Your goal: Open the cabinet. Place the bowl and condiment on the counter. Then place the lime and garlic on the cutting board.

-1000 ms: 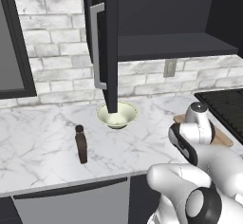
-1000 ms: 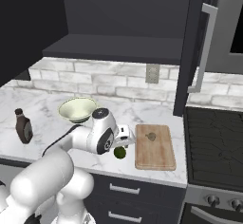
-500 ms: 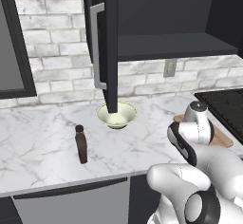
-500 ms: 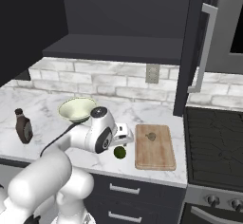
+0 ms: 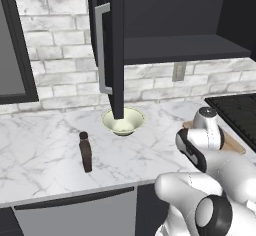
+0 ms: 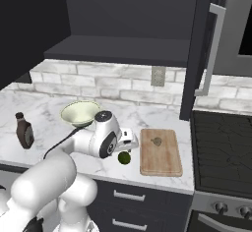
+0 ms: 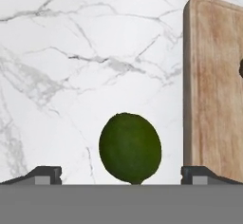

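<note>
The cabinet (image 6: pixel 197 49) stands open, its dark shelf bare as far as I can see, so the first step looks done. The bowl (image 5: pixel 123 120) sits on the white marble table (image 5: pixel 40 145) toward the far side, under the edge of the open door, and the brown bottle (image 5: pixel 85 152) stands upright nearer the front edge, well to the left of the bowl, so both seem already set down. The garlic (image 6: pixel 157 140) looks to be the small brownish lump resting on the cutting board (image 6: pixel 160 159), though it is too small to be sure. What is left, by my reading, is the lime (image 7: pixel 130 148): it lies on the marble just to the left of the board, not on it. The end effector (image 7: pixel 121 175) hovers low over it with its fingertips spread wide apart on either side of the fruit, gripping nothing. I judge the lime still needs to be picked up and moved right onto the board. Behind the table runs a pale brick wall with an outlet (image 6: pixel 158 76); a black stovetop (image 6: pixel 221 147) lies to the right, and dark drawers (image 6: pixel 123 196) sit below the front edge.
</note>
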You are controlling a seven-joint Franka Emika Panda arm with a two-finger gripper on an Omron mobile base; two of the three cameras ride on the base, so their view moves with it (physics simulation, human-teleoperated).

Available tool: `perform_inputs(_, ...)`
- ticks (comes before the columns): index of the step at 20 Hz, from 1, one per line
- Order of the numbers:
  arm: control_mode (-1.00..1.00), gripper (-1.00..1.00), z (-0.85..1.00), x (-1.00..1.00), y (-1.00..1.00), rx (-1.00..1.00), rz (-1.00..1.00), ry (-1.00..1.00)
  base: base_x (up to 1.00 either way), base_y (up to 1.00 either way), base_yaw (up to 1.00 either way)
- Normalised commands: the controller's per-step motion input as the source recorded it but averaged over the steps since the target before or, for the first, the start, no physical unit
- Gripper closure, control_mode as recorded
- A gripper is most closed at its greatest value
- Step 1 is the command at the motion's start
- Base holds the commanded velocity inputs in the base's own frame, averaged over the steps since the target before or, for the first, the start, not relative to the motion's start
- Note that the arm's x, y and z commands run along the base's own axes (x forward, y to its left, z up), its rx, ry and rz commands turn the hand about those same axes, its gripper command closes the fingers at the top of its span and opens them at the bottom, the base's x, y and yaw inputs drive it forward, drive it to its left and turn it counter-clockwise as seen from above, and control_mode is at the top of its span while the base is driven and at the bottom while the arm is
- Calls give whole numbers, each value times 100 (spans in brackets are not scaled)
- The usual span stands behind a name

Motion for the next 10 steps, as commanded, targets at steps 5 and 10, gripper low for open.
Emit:
perform_inputs(5,-100,-100,-28,2,1,0,0,0,0,0,0)
perform_inputs(10,-100,-100,-21,3,9,0,0,0,0,0,0)
